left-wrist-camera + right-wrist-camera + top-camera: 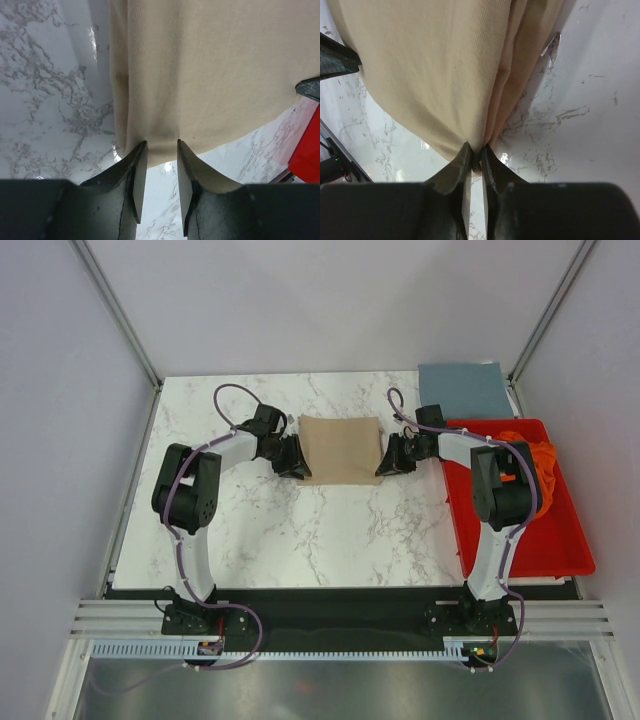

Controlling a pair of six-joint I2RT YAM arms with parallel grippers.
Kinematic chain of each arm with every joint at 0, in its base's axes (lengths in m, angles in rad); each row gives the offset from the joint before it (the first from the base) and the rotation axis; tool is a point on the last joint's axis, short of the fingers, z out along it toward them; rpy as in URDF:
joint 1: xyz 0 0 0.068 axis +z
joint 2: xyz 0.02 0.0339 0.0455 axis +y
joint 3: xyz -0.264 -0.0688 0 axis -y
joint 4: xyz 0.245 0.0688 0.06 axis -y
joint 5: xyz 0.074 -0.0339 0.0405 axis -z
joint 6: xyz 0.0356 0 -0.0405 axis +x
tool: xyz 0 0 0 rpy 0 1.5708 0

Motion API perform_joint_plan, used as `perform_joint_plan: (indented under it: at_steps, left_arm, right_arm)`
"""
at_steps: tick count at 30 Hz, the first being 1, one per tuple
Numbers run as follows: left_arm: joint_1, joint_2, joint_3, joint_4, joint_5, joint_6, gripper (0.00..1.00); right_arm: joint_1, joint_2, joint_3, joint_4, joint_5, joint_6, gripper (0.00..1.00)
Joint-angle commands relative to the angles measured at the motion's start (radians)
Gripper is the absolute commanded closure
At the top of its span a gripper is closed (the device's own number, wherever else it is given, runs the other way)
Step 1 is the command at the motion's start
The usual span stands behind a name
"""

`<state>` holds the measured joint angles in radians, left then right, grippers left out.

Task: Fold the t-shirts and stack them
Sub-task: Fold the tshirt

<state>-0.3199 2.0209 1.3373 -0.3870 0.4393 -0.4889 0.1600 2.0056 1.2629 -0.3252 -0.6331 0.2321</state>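
Right tool [475, 147] pinched tan t-shirt [340, 448]; left tool [162, 145] half-spread, grip unclear.
Blue t-shirt [462, 388] folded far right; orange t-shirt [535, 455] lay unfolded in tray [525, 540].

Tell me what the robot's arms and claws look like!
Both the left arm and the right arm have white links with chunky black joints, and a thin purple cable loops along each. The left claw and right claw each have two dark, wedge-shaped fingers that taper to narrow tips.
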Motion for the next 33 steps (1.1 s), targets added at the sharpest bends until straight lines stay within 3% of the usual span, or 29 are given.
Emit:
perform_joint_plan:
  at_steps: [1,7,11,14,15,17,25,33]
  left_arm:
    - [0.002,0.021,-0.015,0.022,-0.1,-0.002,0.62]
    - [0.01,0.001,-0.001,-0.001,-0.14,0.01,0.62]
    - [0.008,-0.071,0.016,-0.003,-0.056,0.012,0.61]
    - [0.008,-0.111,0.055,-0.003,-0.056,0.012,0.61]
    - [0.008,-0.114,0.083,-0.003,0.055,0.001,0.59]
    - [0.008,-0.103,0.115,-0.003,0.075,-0.017,0.58]
    - [0.012,0.07,0.35,-0.001,-0.02,0.019,0.58]
    - [0.047,0.326,0.594,0.002,-0.047,0.021,0.58]
  right_arm:
    - [-0.004,-0.025,-0.019,0.026,0.053,-0.028,0.85]
    - [-0.005,-0.051,-0.025,0.005,0.107,-0.007,0.86]
    - [-0.007,-0.128,-0.033,0.003,0.102,0.032,0.56]
    - [-0.005,-0.143,-0.008,0.008,0.14,0.072,0.39]
    - [-0.004,-0.136,0.007,0.009,0.148,0.079,0.38]
    - [-0.005,-0.101,0.059,0.023,0.167,0.107,0.36]
    - [-0.005,0.09,0.285,0.092,0.21,0.193,0.3]
    - [-0.01,0.245,0.421,0.138,0.251,0.225,0.33]
